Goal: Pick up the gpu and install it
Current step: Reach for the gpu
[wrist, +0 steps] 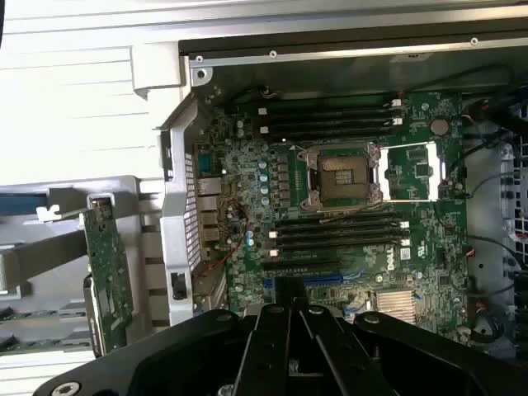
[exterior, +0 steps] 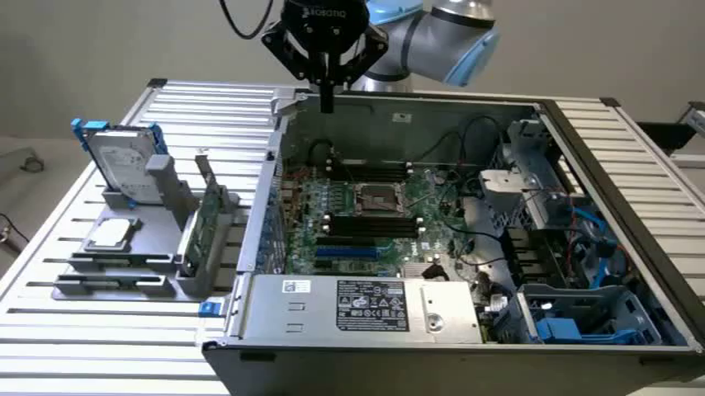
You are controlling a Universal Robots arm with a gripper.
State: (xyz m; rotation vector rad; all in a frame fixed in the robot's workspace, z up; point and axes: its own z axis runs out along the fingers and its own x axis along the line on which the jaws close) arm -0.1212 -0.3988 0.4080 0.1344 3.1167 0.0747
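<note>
The gpu [exterior: 198, 233], a thin card with a green circuit board face and a silver end bracket, stands upright on its edge in a grey rack [exterior: 210, 279], left of centre in the exterior view, just beside the open case [exterior: 330, 307].

At the top middle of the exterior view I read ROBOTIQ in pale letters, upright, on the black body of the claw [exterior: 326, 104]. In the wrist view I read DELL in white, turned on its side, printed on the green board [wrist: 421, 241]. The dark label [exterior: 375, 302] on the silver box [exterior: 319, 320], low in the exterior view, carries print and marks too small for me to read. The same goes for the white sticker [exterior: 295, 286] beside it.
</note>
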